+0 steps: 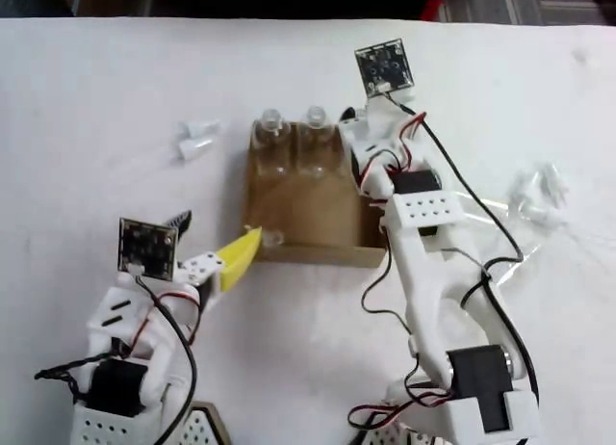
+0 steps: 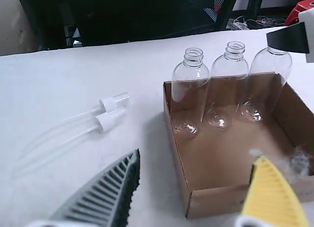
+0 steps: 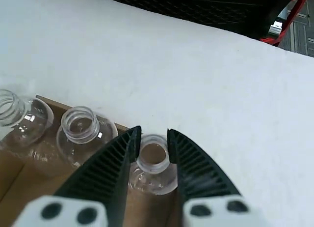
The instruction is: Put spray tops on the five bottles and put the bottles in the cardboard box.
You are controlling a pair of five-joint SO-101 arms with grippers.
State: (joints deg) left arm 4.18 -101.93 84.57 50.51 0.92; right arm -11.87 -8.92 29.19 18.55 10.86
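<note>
Right gripper (image 3: pixel 151 134) pinches the uncapped bottle (image 3: pixel 153 158) in the box's (image 1: pixel 318 255) far corner. Left gripper (image 2: pixel 196 160) gapes wide. A skewed pull could topple the neighbours (image 3: pixel 78 126).

Clear, glossy plastic bottles (image 2: pixel 190 89) stand in a matt brown cardboard box (image 2: pixel 223 163) on a white, matt worktop (image 2: pixel 73 65). The spray tops (image 2: pixel 112 111) are smooth white plastic with clear tubes; the right gripper (image 3: pixel 152 133) has ribbed, matt black plastic jaws.
</note>
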